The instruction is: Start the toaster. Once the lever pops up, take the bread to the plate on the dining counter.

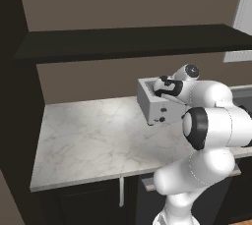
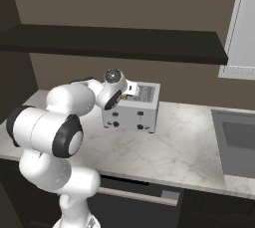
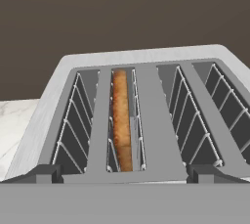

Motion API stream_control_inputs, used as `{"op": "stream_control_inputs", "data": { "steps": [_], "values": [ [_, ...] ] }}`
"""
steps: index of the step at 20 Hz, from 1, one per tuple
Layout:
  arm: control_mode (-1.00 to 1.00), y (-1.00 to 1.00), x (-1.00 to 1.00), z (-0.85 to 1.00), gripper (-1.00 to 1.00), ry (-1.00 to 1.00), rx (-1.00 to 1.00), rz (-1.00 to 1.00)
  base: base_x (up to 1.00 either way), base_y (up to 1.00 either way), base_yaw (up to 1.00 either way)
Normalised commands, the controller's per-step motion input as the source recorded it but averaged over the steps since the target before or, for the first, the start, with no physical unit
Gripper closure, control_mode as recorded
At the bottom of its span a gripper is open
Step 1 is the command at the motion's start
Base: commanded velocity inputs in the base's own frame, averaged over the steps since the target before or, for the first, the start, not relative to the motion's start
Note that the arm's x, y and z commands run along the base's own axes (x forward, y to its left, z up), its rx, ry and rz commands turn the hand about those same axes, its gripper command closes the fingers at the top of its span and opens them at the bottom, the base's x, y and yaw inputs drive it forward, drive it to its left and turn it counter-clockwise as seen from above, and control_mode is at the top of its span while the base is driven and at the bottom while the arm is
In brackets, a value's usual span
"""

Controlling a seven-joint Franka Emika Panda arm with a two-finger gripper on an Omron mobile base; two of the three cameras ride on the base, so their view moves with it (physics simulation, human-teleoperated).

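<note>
The silver-grey toaster (image 1: pixel 156 110) (image 2: pixel 133 116) stands on a marble worktop against the brown wall. From just above, its four slots (image 3: pixel 146 64) lie open to the hand view. The tan-brown bread (image 3: pixel 121 120) sits deep in the second slot from the left, edge up. My gripper (image 3: pixel 126 175) (image 1: pixel 164 89) (image 2: pixel 128 90) hovers over the toaster's front top edge, open, its two dark fingertips (image 3: pixel 43 173) wide apart and holding nothing. The plate and the dining counter are out of view.
The marble worktop (image 1: pixel 88 135) stretches out left of the toaster. A built-in sink (image 2: pixel 238 142) lies to its right. A dark shelf (image 1: pixel 123 42) runs along the wall above. My own arm (image 2: pixel 64 107) bends close in front of the toaster.
</note>
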Motion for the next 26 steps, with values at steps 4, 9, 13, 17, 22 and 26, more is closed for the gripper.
{"op": "stream_control_inputs", "data": {
  "steps": [4, 9, 13, 17, 22, 26],
  "values": [
    [-1.0, 0.0, 0.0, 0.0, -1.0, 0.0, 0.0, 0.0, 0.0, 0.0, 0.0],
    [-1.0, 0.0, 0.0, 0.0, -1.0, 0.0, 0.0, 0.0, 0.0, 0.0, 0.0],
    [-1.0, 0.0, 0.0, 0.0, -1.0, 0.0, 0.0, 0.0, 0.0, 0.0, 0.0],
    [-1.0, 0.0, 0.0, 0.0, -1.0, 0.0, 0.0, 0.0, 0.0, 0.0, 0.0],
    [-1.0, 0.0, 0.0, 0.0, -1.0, 0.0, 0.0, 0.0, 0.0, 0.0, 0.0],
    [-1.0, 0.0, 0.0, 0.0, -1.0, 0.0, 0.0, 0.0, 0.0, 0.0, 0.0]
  ]
}}
